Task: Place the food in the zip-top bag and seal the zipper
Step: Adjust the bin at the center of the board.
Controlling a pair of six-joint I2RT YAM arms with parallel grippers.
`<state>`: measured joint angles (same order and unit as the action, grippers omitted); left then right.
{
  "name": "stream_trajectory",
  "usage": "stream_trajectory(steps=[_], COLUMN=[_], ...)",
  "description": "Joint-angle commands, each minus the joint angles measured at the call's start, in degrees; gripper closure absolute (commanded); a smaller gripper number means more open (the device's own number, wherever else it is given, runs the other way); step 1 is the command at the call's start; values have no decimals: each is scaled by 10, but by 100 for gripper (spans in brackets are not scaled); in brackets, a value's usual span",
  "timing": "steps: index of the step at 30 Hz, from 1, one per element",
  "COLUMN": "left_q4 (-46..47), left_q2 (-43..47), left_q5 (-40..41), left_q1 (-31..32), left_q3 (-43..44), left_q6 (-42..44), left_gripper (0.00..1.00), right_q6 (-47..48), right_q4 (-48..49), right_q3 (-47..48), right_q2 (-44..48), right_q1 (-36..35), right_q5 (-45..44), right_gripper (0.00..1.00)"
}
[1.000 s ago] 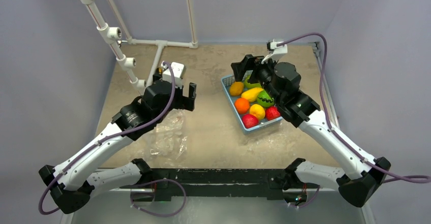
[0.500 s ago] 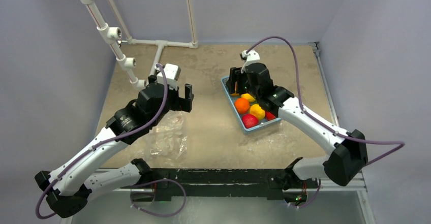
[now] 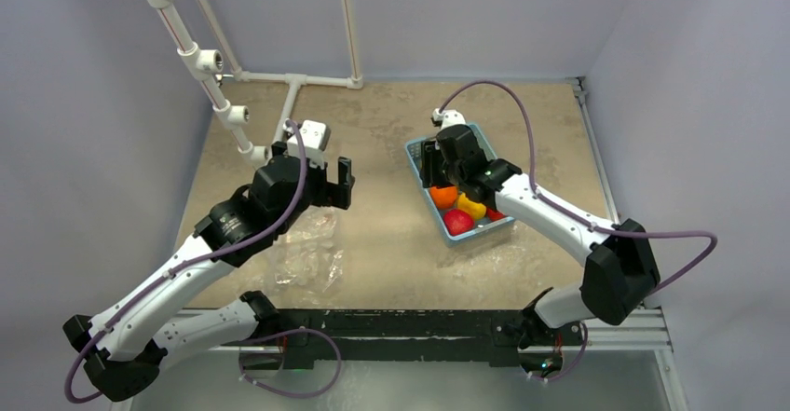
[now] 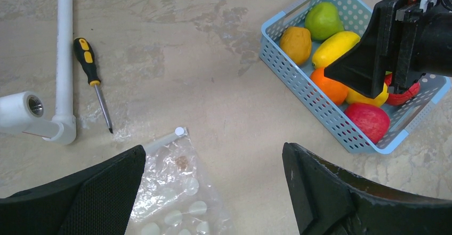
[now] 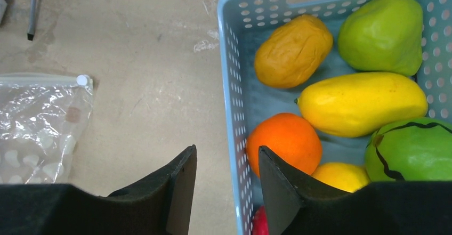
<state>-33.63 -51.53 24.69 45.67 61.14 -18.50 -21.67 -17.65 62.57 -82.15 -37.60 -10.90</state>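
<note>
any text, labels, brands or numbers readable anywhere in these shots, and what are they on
None: no word, number or brand can be read in any view.
zip-top bag: only pale rounded blobs and a brown spot, no letters.
striped green fruit: dark lines, not writing.
basket and screwdriver: no marking visible.

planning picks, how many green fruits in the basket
2: plain green fruit at the basket's far end; dark-striped green fruit beside the long yellow fruit. Right gripper may hide others.
</note>
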Motion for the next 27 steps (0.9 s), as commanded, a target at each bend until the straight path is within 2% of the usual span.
stream_trajectory(steps=[1,11,25,27], left_q4=[7,4,1,1], left_q2=[6,15,23,23], left_q5=[-10,-18,-27,-30], left_q1=[0,0,0,0], left_q3=[-4,-9,-12,-14], left_q6=[-11,-16,1,2], left_gripper=[1,1,1,1], right_q6=[-21,-57,-125,-135], right_q4=[-24,-42,-76,-79], right_q3=[-1,-20,-18,-18], right_q2=[-8,-22,-73,-78], right_q1=[-7,-28,-55,-57], right_q5=[4,-4,-68,-74], right_gripper=[51,55,66,70])
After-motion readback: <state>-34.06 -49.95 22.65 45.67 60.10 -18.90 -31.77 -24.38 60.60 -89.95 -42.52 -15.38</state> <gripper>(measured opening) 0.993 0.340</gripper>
